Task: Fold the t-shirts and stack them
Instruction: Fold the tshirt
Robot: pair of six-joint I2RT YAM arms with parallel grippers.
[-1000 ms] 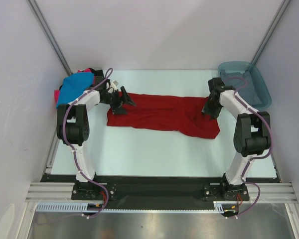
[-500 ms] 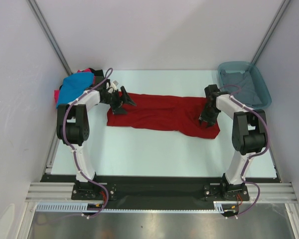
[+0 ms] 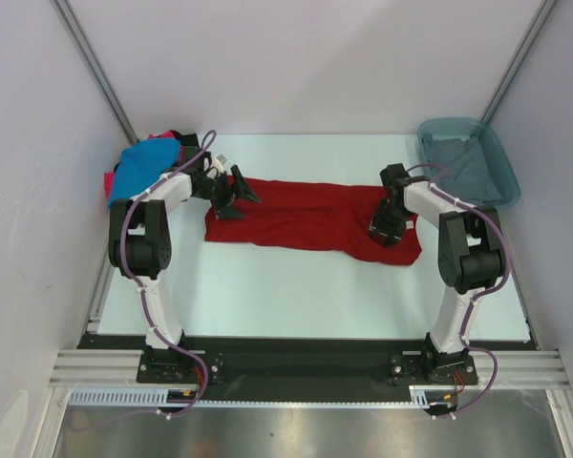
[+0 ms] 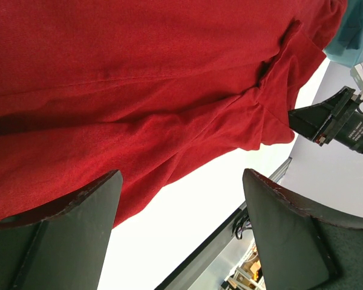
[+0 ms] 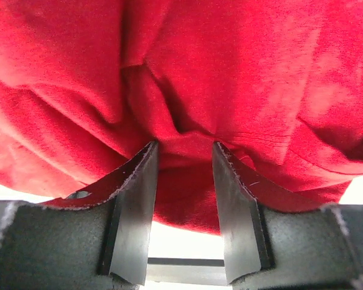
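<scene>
In the last second your right gripper (image 3: 383, 232) has moved inward onto the right end of the dark red t-shirt (image 3: 306, 218). Its jaws stand half apart over a pucker of cloth and nothing is clamped yet, so I judge that a grasp comes next. The shirt lies mid-table as a long, wrinkled band. Your left gripper (image 3: 237, 196) hovers wide open and empty at its left end.

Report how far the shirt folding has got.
Done: the blue, pink and black shirts are folded and stacked at the far left. In hand: the dark red shirt lies stretched across the table, with the left tool open over its left end and the right tool down on bunched cloth near its right end, grip unclear. Left: finishing that fold, then the grey shirt in the teal tub.
</scene>
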